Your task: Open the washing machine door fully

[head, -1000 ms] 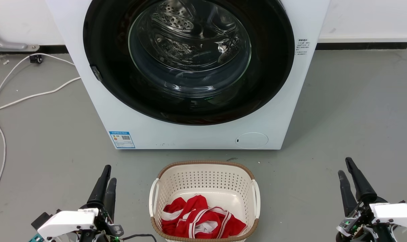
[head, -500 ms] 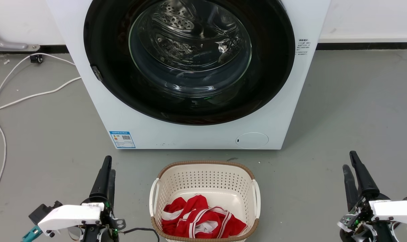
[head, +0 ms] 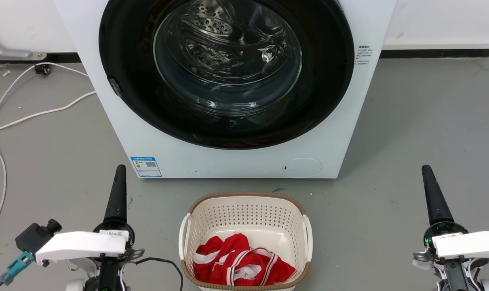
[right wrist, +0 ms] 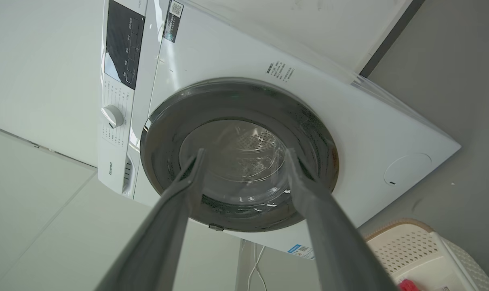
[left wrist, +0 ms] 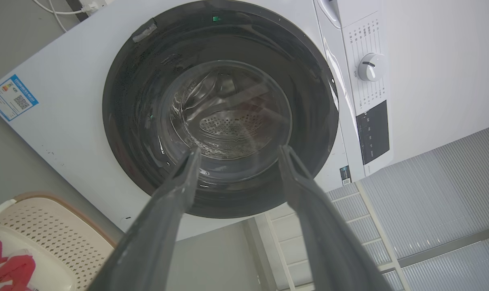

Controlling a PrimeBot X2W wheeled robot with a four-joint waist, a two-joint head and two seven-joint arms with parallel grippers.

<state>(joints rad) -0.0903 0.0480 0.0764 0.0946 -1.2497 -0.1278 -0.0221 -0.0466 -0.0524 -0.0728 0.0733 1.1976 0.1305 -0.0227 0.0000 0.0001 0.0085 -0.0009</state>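
- The washing machine [head: 236, 161] stands on the grey floor [head: 410, 133] with its back to a white wall [head: 430, 20] and its white front facing the robot.
- The washing machine door [head: 329, 81] is closed. Its glossy black ring lies flat against the front and spans nearly its whole width.
- Through the clear glass bowl [head: 228, 81] at the door's middle, the perforated steel drum [head: 212, 24] can be seen.
- A small grey tab [head: 115, 87] sits at the ring's left edge.
- A blue label sticker [head: 146, 167] is at the front's lower left corner, and a round flap [head: 302, 167] is near its lower right corner.
- The left gripper [left wrist: 239, 150] is released — its two dark fingers [left wrist: 163, 218] are spread with nothing between them and aim at the door glass. In the head view it sits off the front's lower left corner, apart from the machine.
- The right gripper [right wrist: 245, 152] is likewise released — its fingers are parted, hold nothing and point at the door. In the head view it sits well out from the front's lower right corner.
- A pale perforated basket [head: 244, 198] with a brown rim stands on the floor just before the front's bottom edge, between the two grippers.
- A red and white cloth [head: 238, 262] lies bunched in the basket's near end.
- A white cable [head: 26, 117] trails over the floor to the left of the machine.
- The left wrist view shows a white dial [left wrist: 372, 66] and a dark display panel [left wrist: 373, 131] along the machine's top edge.
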